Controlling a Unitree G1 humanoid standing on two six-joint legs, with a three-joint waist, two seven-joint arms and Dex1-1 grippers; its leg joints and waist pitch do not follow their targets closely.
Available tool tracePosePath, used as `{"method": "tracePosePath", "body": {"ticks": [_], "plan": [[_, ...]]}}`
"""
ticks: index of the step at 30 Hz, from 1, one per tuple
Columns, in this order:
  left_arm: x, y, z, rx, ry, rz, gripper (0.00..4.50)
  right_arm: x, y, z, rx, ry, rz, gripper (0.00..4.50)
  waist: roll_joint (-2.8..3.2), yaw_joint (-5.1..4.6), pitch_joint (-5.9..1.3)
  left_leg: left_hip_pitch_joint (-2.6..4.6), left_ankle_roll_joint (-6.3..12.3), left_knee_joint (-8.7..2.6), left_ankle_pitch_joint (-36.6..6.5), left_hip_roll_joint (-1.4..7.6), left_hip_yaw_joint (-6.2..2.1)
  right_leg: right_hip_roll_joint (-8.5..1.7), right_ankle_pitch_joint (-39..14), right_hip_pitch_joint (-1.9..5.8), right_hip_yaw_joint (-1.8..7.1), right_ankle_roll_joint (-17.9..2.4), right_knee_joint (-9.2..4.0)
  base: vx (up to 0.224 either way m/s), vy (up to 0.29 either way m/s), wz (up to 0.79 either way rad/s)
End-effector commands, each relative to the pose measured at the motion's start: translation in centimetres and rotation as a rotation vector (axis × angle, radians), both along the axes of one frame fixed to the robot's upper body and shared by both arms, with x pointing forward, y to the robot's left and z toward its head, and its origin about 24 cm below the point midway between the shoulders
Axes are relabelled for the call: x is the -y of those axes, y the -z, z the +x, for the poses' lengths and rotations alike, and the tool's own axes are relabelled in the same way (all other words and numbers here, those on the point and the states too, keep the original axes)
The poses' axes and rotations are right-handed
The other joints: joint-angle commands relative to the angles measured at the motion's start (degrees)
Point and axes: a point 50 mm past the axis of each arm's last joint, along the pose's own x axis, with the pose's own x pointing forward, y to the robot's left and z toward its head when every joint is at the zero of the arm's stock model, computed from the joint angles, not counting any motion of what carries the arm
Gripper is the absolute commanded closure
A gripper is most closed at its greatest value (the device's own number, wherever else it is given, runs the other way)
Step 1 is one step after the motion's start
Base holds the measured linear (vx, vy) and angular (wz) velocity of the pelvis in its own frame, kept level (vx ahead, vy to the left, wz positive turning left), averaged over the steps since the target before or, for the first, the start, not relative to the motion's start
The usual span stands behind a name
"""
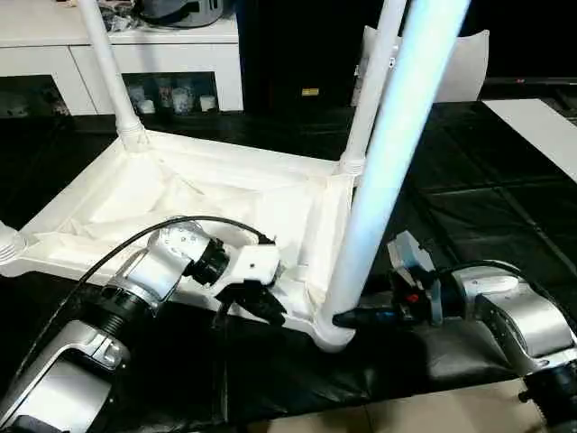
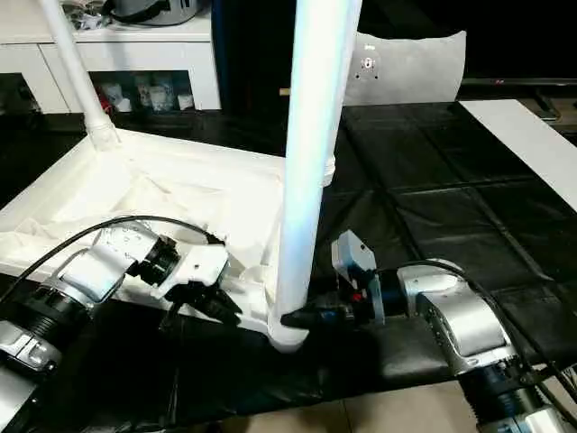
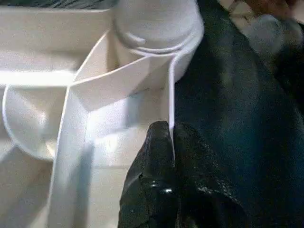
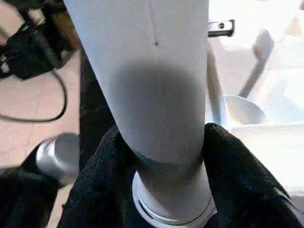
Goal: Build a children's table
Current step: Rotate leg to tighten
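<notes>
The left gripper [image 1: 261, 305] pinches the ribbed tabletop [image 1: 180, 194] rim; at 3 o'clock, the right gripper [image 4: 159, 156] seemingly clasps the smooth tapered leg [image 1: 379, 180].

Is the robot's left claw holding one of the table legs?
No, the left claw is pinched on the thin edge of the tabletop, while the nearest leg stands in its corner socket beside it.

Silver ribbed forearms showing; left tool [image 1: 261, 302] wearing white housing, black fingers [image 3: 161, 190] (black cable looping over wrist); right tool [image 2: 302, 317] showing red marking.
</notes>
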Motion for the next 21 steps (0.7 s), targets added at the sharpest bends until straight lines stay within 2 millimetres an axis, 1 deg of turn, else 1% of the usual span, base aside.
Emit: {"method": "tracePosePath", "body": {"ticks": [1,2,3,4,5,6,7,8,9,10,11,12,13,14,15,16,17,18,19,20,21], "plan": [[1.6,-0.9,0.5,0.027,-0.076,-0.085,4.50,-1.0,0.7,-0.1,-0.046,0.078,-0.008,2.61,-0.15,-0.54,-3.52,2.54,-0.82,-4.40,-16.94,3.14,-1.32,-2.60,-9.16,0.85,1.20,-14.50,-4.02,0.000,0.000,0.00],[2.1,-0.9,0.6,0.023,-0.140,-0.105,4.50,-1.3,1.0,0.3,-0.032,0.161,-0.028,2.61,0.01,-0.75,-3.43,2.53,-1.75,-4.52,-18.50,3.12,-1.46,-2.78,-12.47,0.80,1.26,-13.68,-4.30,0.000,0.000,0.00],[2.4,-1.0,0.7,0.020,-0.175,-0.122,4.50,-1.7,1.1,0.4,-0.027,0.203,-0.024,2.61,-0.05,-0.88,-3.38,2.60,-2.32,-4.62,-19.34,3.13,-1.56,-2.79,-14.03,0.71,1.25,-13.19,-4.38,0.000,0.000,0.00],[2.8,-1.0,0.8,0.019,-0.212,-0.133,4.50,-2.1,1.1,0.5,-0.030,0.244,-0.015,2.61,-0.02,-1.13,-3.31,2.66,-3.17,-4.71,-20.77,3.08,-1.75,-2.85,-16.96,0.53,1.25,-12.18,-4.69,0.000,0.000,0.00],[2.8,-1.0,0.8,0.019,-0.212,-0.133,4.50,-2.1,1.1,0.5,-0.030,0.244,-0.015,2.61,-0.08,-1.33,-3.31,2.65,-3.53,-4.76,-21.32,3.04,-1.77,-2.80,-17.88,0.47,1.27,-11.73,-4.73,0.000,0.000,0.00],[3.3,-0.9,0.9,0.020,-0.269,-0.141,4.50,-2.5,1.2,0.7,-0.037,0.297,-0.008,2.62,-0.05,-2.06,-3.37,2.56,-4.11,-4.93,-22.03,2.98,-2.03,-2.70,-18.84,0.48,1.19,-10.84,-4.87,0.000,0.000,0.00],[3.6,-1.0,1.0,0.020,-0.285,-0.145,4.50,-2.7,1.3,0.8,-0.036,0.314,-0.012,2.62,-0.12,-2.36,-3.36,2.48,-4.12,-4.94,-22.10,2.96,-2.07,-2.65,-18.51,0.48,1.17,-10.74,-4.91,0.000,0.000,0.00],[4.4,-1.0,1.2,0.020,-0.348,-0.160,4.50,-3.2,1.6,1.1,-0.032,0.379,-0.028,2.62,-0.10,-2.58,-3.37,2.49,-4.16,-4.94,-22.24,2.96,-2.06,-2.59,-18.08,0.45,1.18,-10.73,-4.88,0.000,0.000,0.00],[5.0,-1.1,1.4,0.014,-0.397,-0.168,4.50,-3.5,1.8,1.4,-0.031,0.431,-0.038,2.62,-0.05,-3.06,-3.36,2.43,-4.15,-4.87,-22.04,2.85,-1.98,-2.49,-17.02,0.30,1.20,-11.08,-4.88,0.000,0.000,0.00],[5.4,-1.2,1.5,0.009,-0.429,-0.172,4.50,-3.6,1.9,1.6,-0.031,0.466,-0.045,2.62,-0.20,-3.44,-3.40,2.32,-3.98,-4.78,-21.64,2.74,-1.96,-2.50,-16.85,0.36,1.18,-11.18,-4.94,0.000,0.000,0.00],[5.9,-1.2,1.9,0.014,-0.481,-0.177,4.50,-3.9,2.1,2.0,-0.035,0.532,-0.048,2.62,-0.27,-3.56,-3.41,2.30,-3.39,-4.65,-21.37,2.68,-1.99,-2.60,-17.51,0.40,1.20,-10.86,-5.22,0.000,0.000,0.00],[6.6,-1.1,2.2,0.023,-0.534,-0.180,4.50,-4.2,2.3,2.5,-0.034,0.603,-0.053,2.63,-0.26,-3.73,-3.36,2.27,-3.24,-4.61,-21.15,2.65,-1.89,-2.52,-17.57,0.30,1.26,-10.81,-5.24,0.000,0.000,0.00],[7.0,-1.1,2.5,0.030,-0.567,-0.181,4.50,-4.4,2.4,2.8,-0.035,0.647,-0.056,2.63,-0.15,-3.83,-3.38,2.38,-3.18,-4.51,-21.12,2.62,-1.89,-2.53,-18.06,0.09,1.29,-10.71,-5.48,0.000,0.000,0.00],[7.6,-1.1,2.9,0.050,-0.627,-0.191,4.50,-4.7,2.6,3.3,-0.045,0.730,-0.056,2.63,-0.21,-3.94,-3.44,2.34,-3.26,-4.41,-20.86,2.49,-1.91,-2.46,-18.32,0.11,1.27,-10.49,-5.44,0.000,0.000,0.00],[7.6,-1.1,2.9,0.050,-0.627,-0.191,4.50,-4.7,2.6,3.3,-0.045,0.730,-0.056,2.63,-0.25,-4.05,-3.41,2.32,-3.18,-4.40,-20.95,2.38,-1.84,-2.41,-18.70,0.03,1.28,-10.31,-5.64,0.000,0.000,0.00],[8.3,-1.2,3.3,0.072,-0.682,-0.200,4.50,-4.9,2.8,3.9,-0.057,0.821,-0.054,2.63,0.06,-3.82,-3.50,2.41,-3.07,-4.42,-20.57,2.47,-1.96,-2.42,-17.98,0.21,1.28,-9.91,-5.63,0.000,0.000,0.00],[8.5,-1.2,3.3,0.076,-0.690,-0.201,4.50,-5.0,2.8,4.0,-0.059,0.841,-0.053,2.63,0.13,-3.95,-3.51,2.32,-3.08,-4.49,-20.14,2.50,-1.94,-2.32,-16.91,0.19,1.31,-9.98,-5.59,0.000,0.000,0.00],[8.9,-1.3,3.5,0.096,-0.707,-0.213,4.50,-5.1,2.9,4.4,-0.056,0.902,-0.056,2.63,0.06,-3.99,-3.66,2.26,-2.96,-4.54,-19.64,2.43,-1.89,-2.14,-14.57,0.29,1.22,-10.06,-5.46,0.000,0.000,0.00],[9.4,-1.4,3.6,0.116,-0.704,-0.220,4.50,-5.3,2.7,5.0,-0.067,0.989,-0.003,2.28,0.49,-3.96,-3.72,2.26,-2.72,-4.51,-19.58,2.37,-1.94,-2.21,-13.66,0.35,1.26,-9.98,-5.48,0.000,0.000,0.00],[9.5,-1.4,3.6,0.119,-0.705,-0.221,4.50,-5.3,2.7,5.1,-0.070,1.005,0.007,2.08,0.40,-4.13,-3.69,2.16,-2.65,-4.53,-19.74,2.36,-1.83,-2.16,-13.45,0.20,1.32,-9.93,-5.55,0.000,0.000,0.00],[9.5,-1.4,3.6,0.124,-0.702,-0.222,4.50,-5.2,2.6,5.1,-0.065,1.015,0.007,1.94,0.28,-4.14,-3.84,2.12,-2.65,-4.50,-19.33,2.35,-1.90,-2.18,-12.79,0.39,1.24,-9.88,-5.43,0.000,0.000,0.00]]}}
